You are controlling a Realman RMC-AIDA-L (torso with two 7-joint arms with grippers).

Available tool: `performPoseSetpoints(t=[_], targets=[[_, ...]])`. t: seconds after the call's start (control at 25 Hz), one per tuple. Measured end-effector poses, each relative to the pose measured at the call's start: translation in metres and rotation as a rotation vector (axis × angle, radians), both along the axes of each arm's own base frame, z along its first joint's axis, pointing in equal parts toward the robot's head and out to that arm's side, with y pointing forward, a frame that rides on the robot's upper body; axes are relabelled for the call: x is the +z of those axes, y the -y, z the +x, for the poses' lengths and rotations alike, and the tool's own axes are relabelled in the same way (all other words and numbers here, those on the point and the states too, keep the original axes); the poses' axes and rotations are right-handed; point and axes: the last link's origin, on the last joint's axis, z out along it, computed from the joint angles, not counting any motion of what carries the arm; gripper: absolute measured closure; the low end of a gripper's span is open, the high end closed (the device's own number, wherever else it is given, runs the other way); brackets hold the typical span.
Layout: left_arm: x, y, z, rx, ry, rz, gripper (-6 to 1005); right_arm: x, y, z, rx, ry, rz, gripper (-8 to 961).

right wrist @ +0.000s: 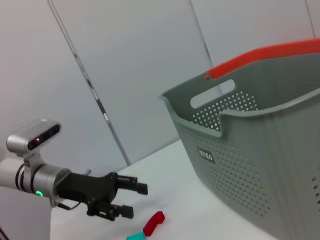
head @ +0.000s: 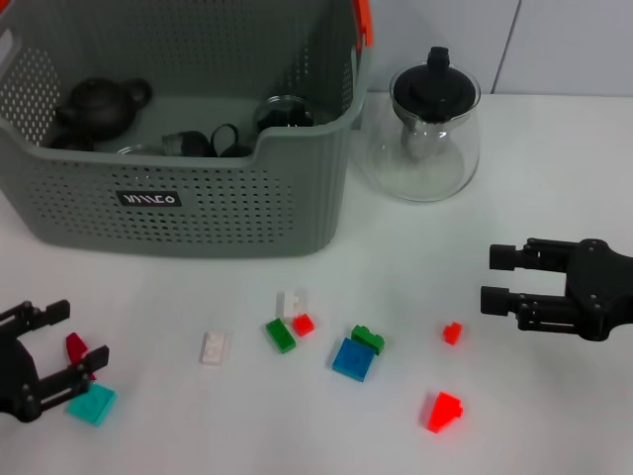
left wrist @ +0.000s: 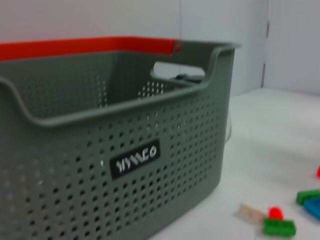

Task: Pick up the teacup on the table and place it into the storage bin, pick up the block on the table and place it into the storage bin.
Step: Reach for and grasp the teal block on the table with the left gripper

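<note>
The grey perforated storage bin (head: 198,198) stands at the back left, also seen close up as the bin (left wrist: 165,130) and the bin (right wrist: 260,150). Inside it lie a dark teapot (head: 99,104) and small glass and dark pieces; no teacup shows on the table. Several blocks lie in front of the bin. My left gripper (head: 77,336) is open at the front left, low over the table, with a dark red block (head: 75,346) on the table beneath its fingers and a teal block (head: 91,404) beside it. The right wrist view shows this left gripper (right wrist: 134,200) too. My right gripper (head: 490,278) is open at the right, holding nothing.
A glass teapot with a black lid (head: 423,134) stands right of the bin. Scattered in the middle are a white block (head: 215,346), a green block (head: 280,334), a blue block (head: 352,359) and red blocks (head: 444,411).
</note>
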Motion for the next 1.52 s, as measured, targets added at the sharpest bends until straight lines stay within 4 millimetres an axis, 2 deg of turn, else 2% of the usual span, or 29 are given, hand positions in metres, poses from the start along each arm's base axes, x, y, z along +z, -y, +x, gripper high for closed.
performPoseSetpoints(t=[0.24,0.52,0.8,1.36,1.52], targets=[[-0.003,0.014,-0.015,0.076,-0.022,-0.008,274,-0.002,0.0,0.001,-0.008,-0.006,-0.006,221],[-0.008,0.032,-0.018,0.107,0.013,-0.006,291,-0.003,-0.003,-0.001,-0.002,-0.005,-0.007,221],[-0.029,0.049,-0.019,0.049,0.044,0.169,308,-0.003,-0.003,-0.001,-0.002,-0.005,-0.008,221],[-0.063,0.063,-0.024,0.138,0.068,0.186,342,-0.003,-0.003,-0.001,0.008,0.003,-0.001,222],[-0.067,0.063,-0.024,0.148,0.073,0.183,352,-0.002,-0.004,-0.001,0.01,0.004,0.0,222]])
